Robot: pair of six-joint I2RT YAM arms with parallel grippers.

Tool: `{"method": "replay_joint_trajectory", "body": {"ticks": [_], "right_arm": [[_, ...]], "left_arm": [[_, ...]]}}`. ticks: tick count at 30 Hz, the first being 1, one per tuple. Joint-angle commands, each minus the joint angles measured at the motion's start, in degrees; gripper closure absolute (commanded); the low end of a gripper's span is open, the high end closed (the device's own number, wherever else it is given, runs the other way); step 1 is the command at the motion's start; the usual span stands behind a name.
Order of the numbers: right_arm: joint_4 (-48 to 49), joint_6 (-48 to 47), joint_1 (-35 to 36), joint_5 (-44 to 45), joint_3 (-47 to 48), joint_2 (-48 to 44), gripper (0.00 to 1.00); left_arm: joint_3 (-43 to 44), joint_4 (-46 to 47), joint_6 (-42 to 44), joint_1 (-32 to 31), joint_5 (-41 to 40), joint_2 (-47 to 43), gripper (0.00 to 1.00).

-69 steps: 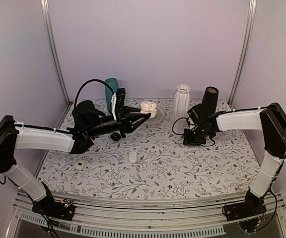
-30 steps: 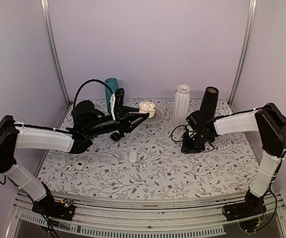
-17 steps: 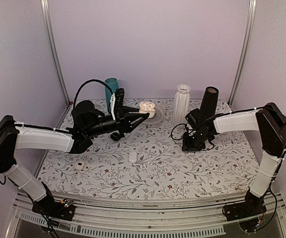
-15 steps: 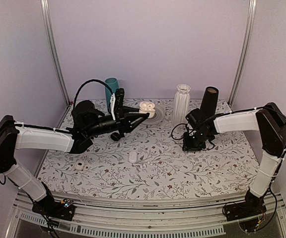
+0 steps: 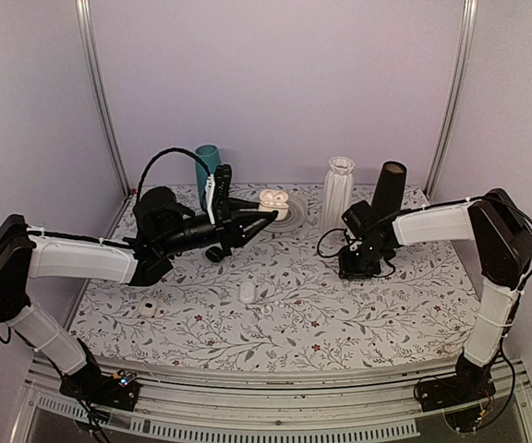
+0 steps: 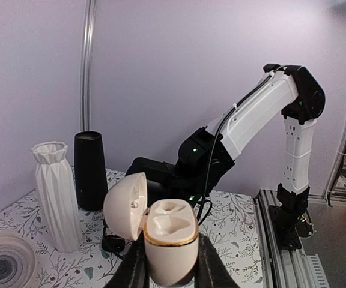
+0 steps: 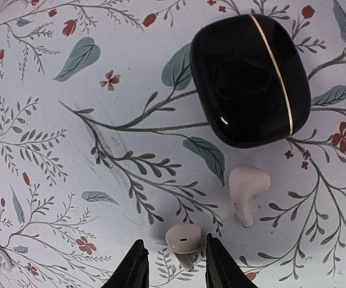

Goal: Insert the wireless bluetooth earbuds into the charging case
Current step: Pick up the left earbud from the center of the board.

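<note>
**Right tool at earbud, case held aloft**

Left tool is clamped on the open white charging case, lid hinged back. Right tool is narrowly parted, straddling a white earbud on the floral surface. A second white earbud lies near, with a closed black case beyond.

Blocked right of the white vase by black cylinder, just in front by right hand, left by left hand gripping cream case. Open worktop well in front.
</note>
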Motion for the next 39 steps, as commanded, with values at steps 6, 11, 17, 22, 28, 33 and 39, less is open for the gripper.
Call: {"method": "replay_joint_trajectory", "body": {"ticks": [6,11,17,22,28,33,39], "right_arm": [[-0.89,-1.36,-0.17,2.74,2.51,2.08,0.67],[-1.86,-3.4,-0.15,2.12,2.91,3.5,0.68],[-4.12,-4.38,-0.03,4.13,5.14,3.46,0.7],[-5.81,-6.24,0.29,6.17,6.09,4.17,0.7],[-6.54,-7.59,1.52,6.26,6.71,4.91,0.7],[-6.6,-7.59,1.68,5.95,6.71,5.19,0.7],[-6.08,-7.35,1.68,5.02,6.63,5.68,0.71]], "left_arm": [[-0.47,-0.04,0.72,0.87,0.14,-1.43,1.0],[-0.45,0.06,0.63,0.9,0.14,-1.37,1.0],[-0.47,0.14,0.54,0.93,0.14,-1.35,1.0],[-0.13,0.33,0.28,0.91,0.49,-0.84,1.0],[0.06,0.33,0.17,0.95,0.53,-0.69,1.0],[-0.03,0.4,0.01,0.93,0.58,-0.72,1.0],[0.06,0.41,0.02,0.9,0.58,-0.63,1.0]]}}
